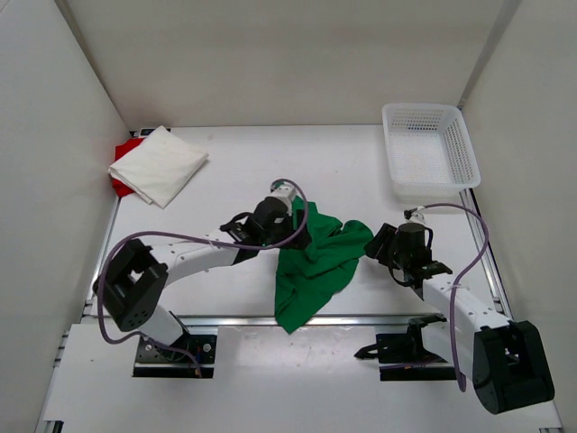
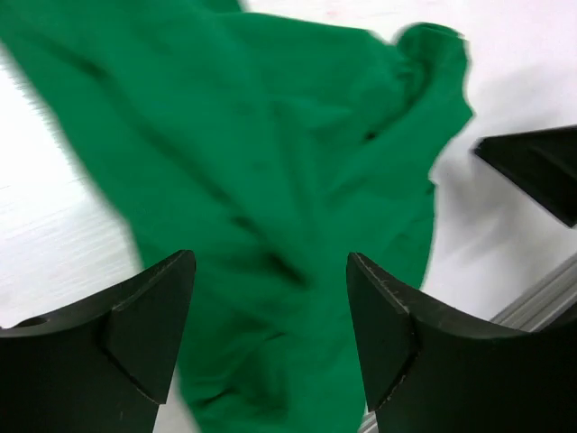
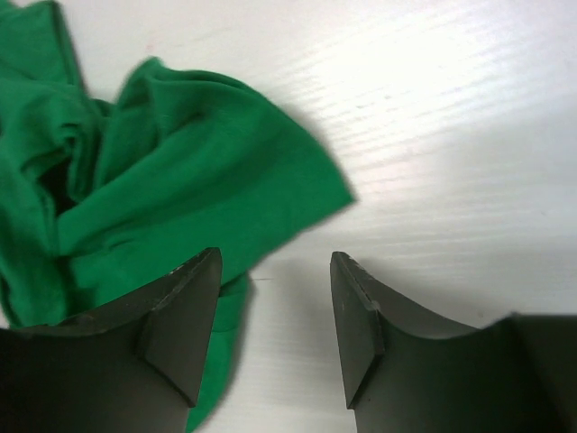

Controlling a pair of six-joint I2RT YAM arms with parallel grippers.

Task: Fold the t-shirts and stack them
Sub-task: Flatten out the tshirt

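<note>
A crumpled green t-shirt (image 1: 314, 264) lies in the middle of the table, its lower end reaching the near edge. My left gripper (image 1: 304, 225) is open above its upper left part; in the left wrist view the green cloth (image 2: 270, 180) fills the gap between the open fingers (image 2: 149, 325). My right gripper (image 1: 377, 245) is open just right of the shirt; in the right wrist view the shirt's edge (image 3: 180, 180) reaches into the left part of the gap, bare table in the rest of it. A folded white t-shirt (image 1: 158, 164) lies on a red one (image 1: 123, 153) at the far left.
A white mesh basket (image 1: 426, 149) stands at the far right corner. White walls close the table on the left, back and right. A metal rail (image 1: 270, 317) runs along the near edge by the arm bases.
</note>
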